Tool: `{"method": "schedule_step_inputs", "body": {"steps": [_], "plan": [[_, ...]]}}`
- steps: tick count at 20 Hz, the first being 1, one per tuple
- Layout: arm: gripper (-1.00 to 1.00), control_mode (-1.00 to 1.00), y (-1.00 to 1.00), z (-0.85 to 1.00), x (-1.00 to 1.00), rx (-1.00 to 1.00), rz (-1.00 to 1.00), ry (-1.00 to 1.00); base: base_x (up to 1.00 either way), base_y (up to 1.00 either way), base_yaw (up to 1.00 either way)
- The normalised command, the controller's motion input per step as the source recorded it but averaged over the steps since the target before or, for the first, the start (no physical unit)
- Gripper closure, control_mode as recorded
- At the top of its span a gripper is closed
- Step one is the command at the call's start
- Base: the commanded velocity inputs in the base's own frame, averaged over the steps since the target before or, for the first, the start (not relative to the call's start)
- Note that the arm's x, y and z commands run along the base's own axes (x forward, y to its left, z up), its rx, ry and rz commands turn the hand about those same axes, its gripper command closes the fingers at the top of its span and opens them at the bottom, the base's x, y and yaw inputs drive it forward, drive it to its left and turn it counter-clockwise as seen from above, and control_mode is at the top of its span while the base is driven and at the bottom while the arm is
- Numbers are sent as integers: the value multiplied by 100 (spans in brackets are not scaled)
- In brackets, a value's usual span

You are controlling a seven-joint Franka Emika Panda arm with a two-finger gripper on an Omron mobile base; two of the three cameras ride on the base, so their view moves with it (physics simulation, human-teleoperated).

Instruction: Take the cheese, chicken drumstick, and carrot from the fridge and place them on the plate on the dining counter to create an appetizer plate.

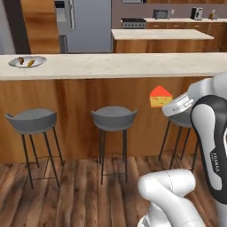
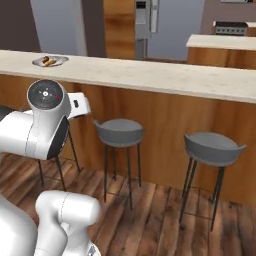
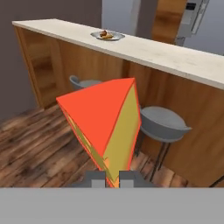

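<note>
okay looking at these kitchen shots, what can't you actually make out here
- Plate: in the left base view, too small to tell drumstick from carrot.
- Fridge: cut off by the right base view's top edge.

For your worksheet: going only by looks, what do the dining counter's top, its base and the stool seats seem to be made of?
Dining counter top: probably polished stone, pale beige with fine speckles. Counter base: wood panelling with a satin finish, warm brown with vertical grain streaks. Stool seats: matte grey, smooth and moulded, possibly plastic or painted metal; the render leaves it open. Their thin dark legs look like metal.
</note>
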Motion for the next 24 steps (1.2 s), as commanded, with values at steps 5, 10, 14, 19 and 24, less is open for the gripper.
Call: {"method": "schedule_step_inputs", "body": {"steps": [5, 10, 14, 19, 24], "plan": [[100, 100, 0, 0, 0, 0, 0, 0, 0, 100, -39], [100, 100, 0, 0, 0, 0, 0, 0, 0, 100, -37], [100, 100, 0, 0, 0, 0, 0, 0, 0, 100, -36], [100, 100, 0, 0, 0, 0, 0, 0, 0, 100, -36], [100, 100, 0, 0, 0, 0, 0, 0, 2, 100, -31]]}}
